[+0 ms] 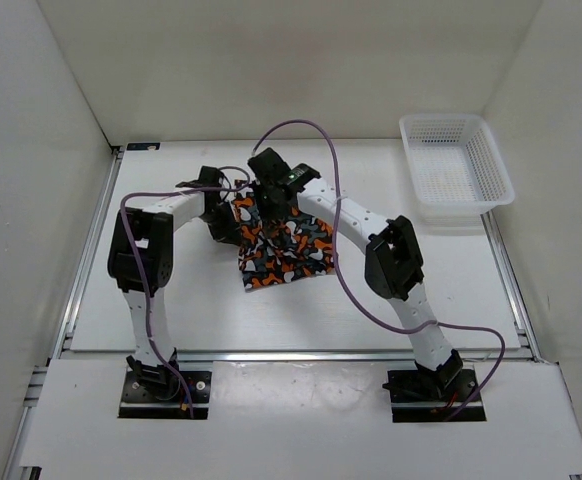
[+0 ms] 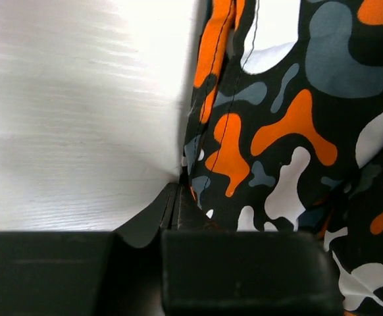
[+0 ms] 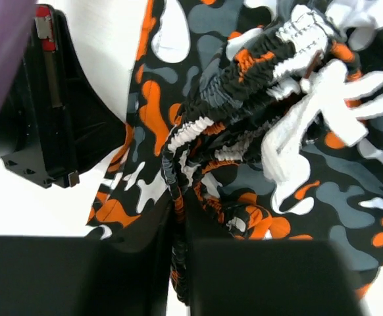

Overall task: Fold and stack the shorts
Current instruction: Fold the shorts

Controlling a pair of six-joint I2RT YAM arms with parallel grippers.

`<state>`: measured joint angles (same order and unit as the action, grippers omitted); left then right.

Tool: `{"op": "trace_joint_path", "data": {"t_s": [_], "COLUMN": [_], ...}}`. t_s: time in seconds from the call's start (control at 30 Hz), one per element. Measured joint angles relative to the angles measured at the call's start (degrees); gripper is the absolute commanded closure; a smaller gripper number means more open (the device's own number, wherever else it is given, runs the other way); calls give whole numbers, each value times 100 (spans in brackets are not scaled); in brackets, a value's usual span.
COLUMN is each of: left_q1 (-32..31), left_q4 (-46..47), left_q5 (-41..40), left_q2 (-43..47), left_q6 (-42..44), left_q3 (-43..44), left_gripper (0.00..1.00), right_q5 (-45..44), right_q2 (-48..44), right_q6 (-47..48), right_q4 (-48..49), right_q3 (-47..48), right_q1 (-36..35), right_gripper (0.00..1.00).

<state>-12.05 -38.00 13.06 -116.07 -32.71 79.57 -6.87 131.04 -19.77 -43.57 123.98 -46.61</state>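
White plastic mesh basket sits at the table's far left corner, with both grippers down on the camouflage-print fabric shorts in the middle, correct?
No: the white plastic mesh basket is at the far right corner, as the top external view shows. The left gripper and right gripper are indeed on the camouflage-print fabric shorts in the middle.

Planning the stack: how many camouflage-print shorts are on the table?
1: orange, black, grey and white camouflage fabric shorts, centre of the white table. Another beneath could be hidden.
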Motion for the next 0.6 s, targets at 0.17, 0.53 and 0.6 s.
{"op": "trace_joint_path", "data": {"t_s": [0.17, 0.53, 0.6], "left_q1": [133, 1064, 1064], "left_q4": [0, -503, -621], "left_q5": [-15, -260, -319], "left_q2": [149, 1408, 1644], "left_q6": [72, 457, 522], "left_q3": [-170, -234, -98], "left_gripper": [70, 90, 90], "right_q5": [575, 848, 656], "right_q2": [-11, -2492, -3187], "right_q6": [-138, -72, -164], "right_q4": [267, 1375, 1491], "right_q3": [-50, -2732, -3331], "right_q1": [24, -20, 61], "right_gripper": [21, 72, 65]}}
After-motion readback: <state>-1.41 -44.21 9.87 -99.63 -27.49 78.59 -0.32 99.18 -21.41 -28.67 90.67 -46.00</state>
